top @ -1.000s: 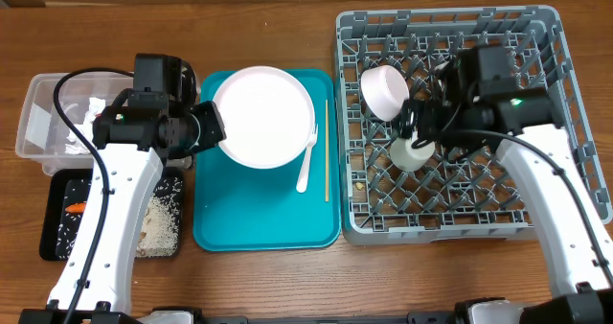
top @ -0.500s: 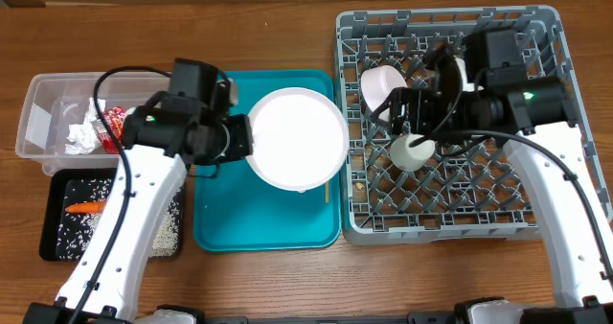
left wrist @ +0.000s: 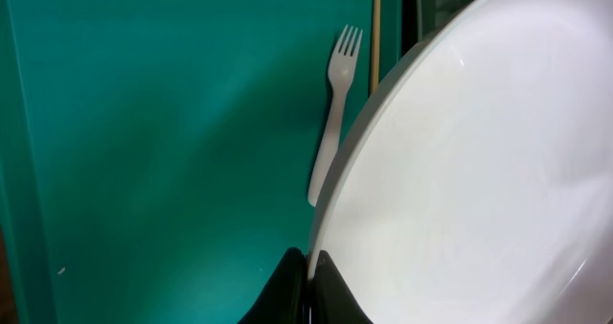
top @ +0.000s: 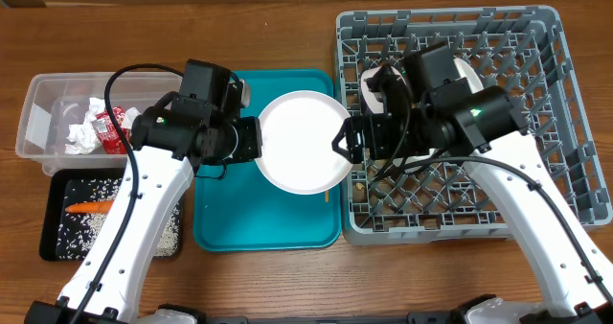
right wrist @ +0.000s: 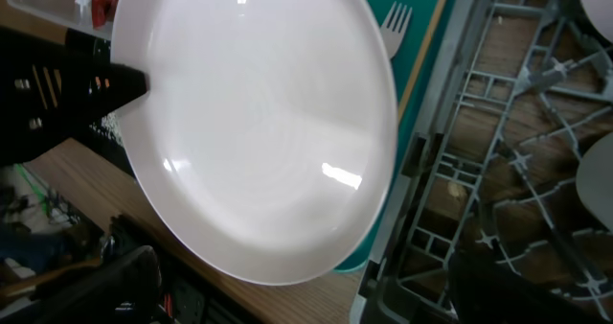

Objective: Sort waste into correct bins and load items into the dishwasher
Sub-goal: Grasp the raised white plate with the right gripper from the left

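The pale pink round plate (top: 305, 142) hangs above the teal tray, held by its left rim in my left gripper (top: 255, 140), which is shut on it; the pinch shows in the left wrist view (left wrist: 309, 266). My right gripper (top: 343, 142) is open at the plate's right rim, and the plate (right wrist: 249, 123) fills the right wrist view with its edge between the spread fingers. The white fork (left wrist: 330, 123) and the wooden chopstick (left wrist: 375, 27) lie on the tray under the plate. The grey dish rack (top: 546, 219) holds a white bowl (top: 375, 86).
The teal tray (top: 230, 219) lies in the middle. The clear tub (top: 43, 123) at the left holds crumpled napkins (top: 81, 132) and a red wrapper (top: 115, 127). The black tray (top: 57, 243) below it holds the carrot (top: 86, 207) and white grains.
My left arm has carried the plate rightward over the tray toward the rack. My right arm has moved left out of the rack to the plate's right rim.
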You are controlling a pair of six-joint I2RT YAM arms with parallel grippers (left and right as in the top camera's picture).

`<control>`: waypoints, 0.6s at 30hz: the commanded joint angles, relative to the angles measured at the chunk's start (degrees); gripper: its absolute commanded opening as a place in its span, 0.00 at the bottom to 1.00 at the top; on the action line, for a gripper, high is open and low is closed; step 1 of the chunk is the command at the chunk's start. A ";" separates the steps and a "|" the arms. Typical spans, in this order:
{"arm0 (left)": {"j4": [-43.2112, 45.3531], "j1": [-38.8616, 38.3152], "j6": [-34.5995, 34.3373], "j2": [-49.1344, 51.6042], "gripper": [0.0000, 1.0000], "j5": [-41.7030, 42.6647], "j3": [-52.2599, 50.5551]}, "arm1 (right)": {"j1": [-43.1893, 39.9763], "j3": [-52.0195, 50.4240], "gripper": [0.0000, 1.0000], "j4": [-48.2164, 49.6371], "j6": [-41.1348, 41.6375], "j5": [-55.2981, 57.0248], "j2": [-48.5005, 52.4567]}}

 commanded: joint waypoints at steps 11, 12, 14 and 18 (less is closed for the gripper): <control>-1.09 -0.44 1.33 -1.25 0.04 1.33 0.74 | 2.14 -0.26 0.97 0.66 -0.68 1.55 1.62; -1.09 -0.44 1.55 -1.25 0.04 2.56 0.74 | 2.14 -0.26 0.97 0.66 -0.68 1.55 2.23; -1.01 -0.44 3.58 -1.25 0.04 5.64 0.74 | 2.14 -0.26 0.97 0.70 -0.70 1.57 2.82; -1.05 -0.44 6.56 -1.25 0.04 11.58 0.74 | 2.14 -0.26 0.97 1.07 -0.70 1.55 3.52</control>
